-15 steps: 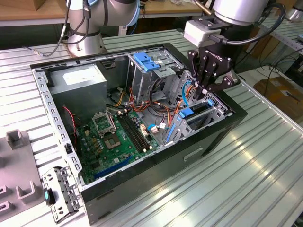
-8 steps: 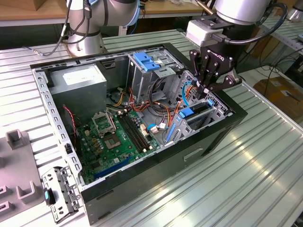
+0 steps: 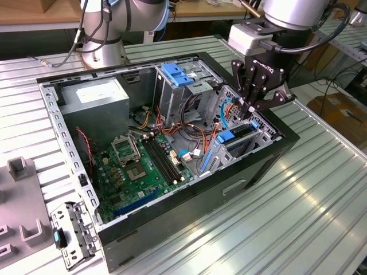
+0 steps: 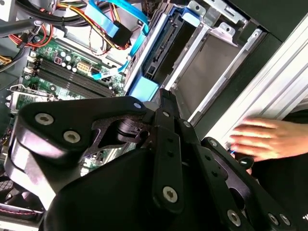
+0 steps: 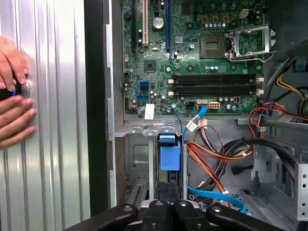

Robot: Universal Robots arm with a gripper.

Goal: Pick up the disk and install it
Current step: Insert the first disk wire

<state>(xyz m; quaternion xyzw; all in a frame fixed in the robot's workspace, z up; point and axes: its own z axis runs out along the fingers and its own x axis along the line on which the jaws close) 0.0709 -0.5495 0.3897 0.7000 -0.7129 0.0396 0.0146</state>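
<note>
Overhead in the exterior view, the robot arm's gripper (image 3: pixel 248 110) hangs above the open computer case (image 3: pixel 172 232), which lies on its side on a ribbed metal table (image 3: pixel 309 200). We see its fingers drawn together, and we can make out nothing between them. At about seven o'clock from the fingertips, the disk (image 3: pixel 236 138) stands on edge in the grey drive bay (image 3: pixel 265 133), at three o'clock of the case. Its blue carrier faces upward, and a narrow gap separates it from the gripper. In the first wrist view, the disk's blue end lies just beyond the closed fingers.

Across the case, we find the green motherboard (image 3: pixel 137 172) at seven o'clock and the grey power-supply box (image 3: pixel 94 106) at ten o'clock. A blue latch (image 3: pixel 175 74) sits atop the drive cage at twelve o'clock. Orange and red cables (image 3: pixel 183 129) loop through the middle, between that cage and the bay. In the first wrist view, a person's hands (image 5: pixel 12 110) rest on the table, just beside the case's black wall.
</note>
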